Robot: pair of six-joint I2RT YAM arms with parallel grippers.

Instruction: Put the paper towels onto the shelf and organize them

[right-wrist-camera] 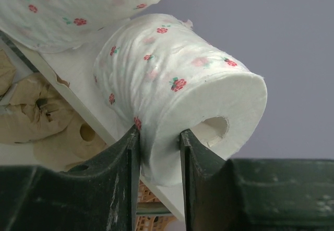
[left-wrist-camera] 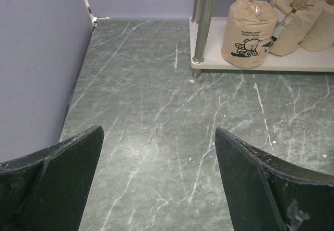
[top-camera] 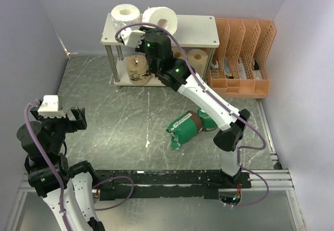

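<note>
On the top board of the shelf (top-camera: 198,30) lie two white paper towels with small red flowers. My right gripper (right-wrist-camera: 160,134) pinches the wall of the nearer white roll (right-wrist-camera: 177,79), one finger outside it and one at its core; the roll rests on the board (right-wrist-camera: 78,79) beside the second white roll (right-wrist-camera: 78,6). From above, this gripper (top-camera: 155,30) sits at that roll (top-camera: 159,16). Tan rolls stand on the lower tier, one of them labelled (left-wrist-camera: 249,32). Two green-wrapped rolls (top-camera: 185,128) lie on the table. My left gripper (left-wrist-camera: 159,131) is open over bare table.
An orange perforated file rack (top-camera: 242,58) stands right of the shelf. The shelf's silver leg (left-wrist-camera: 203,22) rises near the labelled roll. Grey walls close in the table on the left, back and right.
</note>
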